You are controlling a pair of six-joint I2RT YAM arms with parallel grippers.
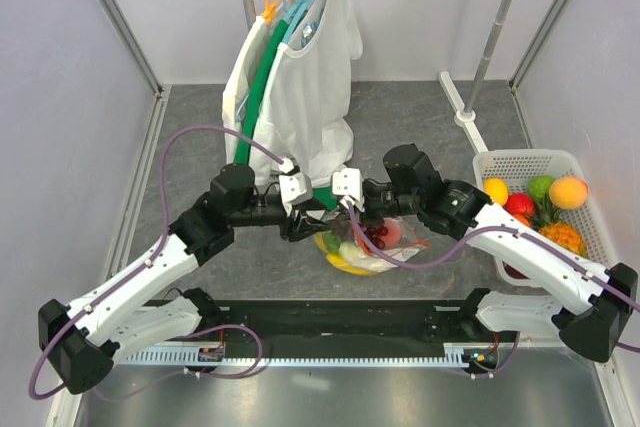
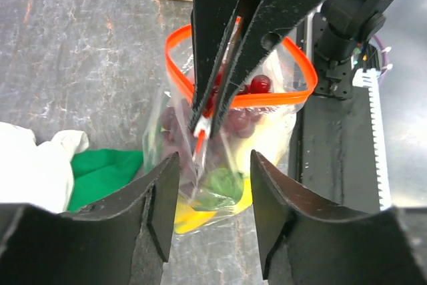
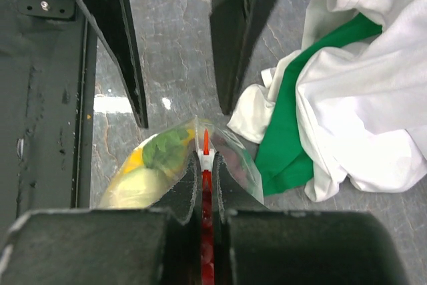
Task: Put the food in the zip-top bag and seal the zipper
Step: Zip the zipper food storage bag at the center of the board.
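Food (image 2: 260, 85) is seen inside the bag (image 2: 270, 131): red round pieces, something green, a yellow piece and a pale one are made out through the clear plastic. The bag is stood on the table (image 1: 420, 117) between the two grippers, just in front of the hanging shirts (image 1: 310, 77). The filling is therefore judged largely done. More fruit (image 1: 545, 202) is left in the basket (image 1: 500, 159) at the right, and it cannot be told whether that is meant to go in too

The sealing is not done. In the left wrist view the zipper (image 2: 280, 97) is seen as an open orange loop, its two sides held well apart across most of the mouth. The right gripper (image 3: 205, 165) is pressed together on one end of the strip, where the two sides are pinched into one line. The left gripper (image 2: 213, 161) is spread, with that same end of the bag lying in the gap between its fingers. Nothing is gripped by it, and contact with the plastic cannot be told

What is left, by this reading, is the whole closing stroke: one end must be steadied and the strip run shut along the full mouth
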